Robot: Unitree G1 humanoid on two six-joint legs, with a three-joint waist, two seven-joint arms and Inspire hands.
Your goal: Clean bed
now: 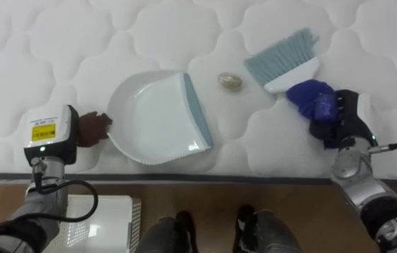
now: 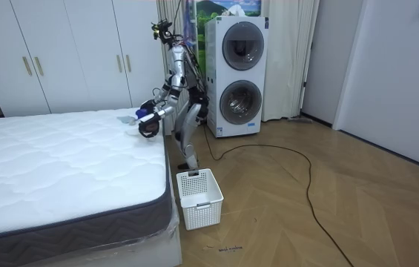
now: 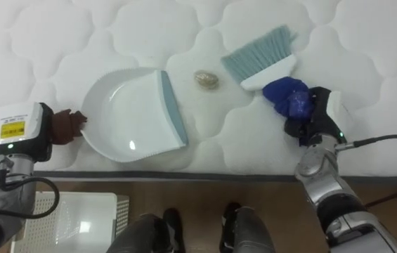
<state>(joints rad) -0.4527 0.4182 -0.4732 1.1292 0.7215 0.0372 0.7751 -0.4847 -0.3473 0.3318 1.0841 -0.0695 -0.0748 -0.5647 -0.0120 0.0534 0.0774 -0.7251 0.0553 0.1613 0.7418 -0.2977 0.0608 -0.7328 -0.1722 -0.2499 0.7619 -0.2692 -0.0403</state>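
Along the near edge of the white quilted mattress (image 1: pixel 36 42), the left hand (image 1: pixel 49 133) is gripping the brown handle of the dustpan (image 1: pixel 152 119), fingers curled round it. The white pan is lying flat, its long axis running left to right, handle pointing left and its grey-blue lip facing right. Just beyond that lip a small pale crumpled scrap (image 1: pixel 230 81) is sitting apart from it. To the right, the brush (image 1: pixel 286 60) is slanting, its pale teal bristles pointing away from the robot and leftward, near the scrap. The right hand (image 1: pixel 339 116) is closing around its blue handle.
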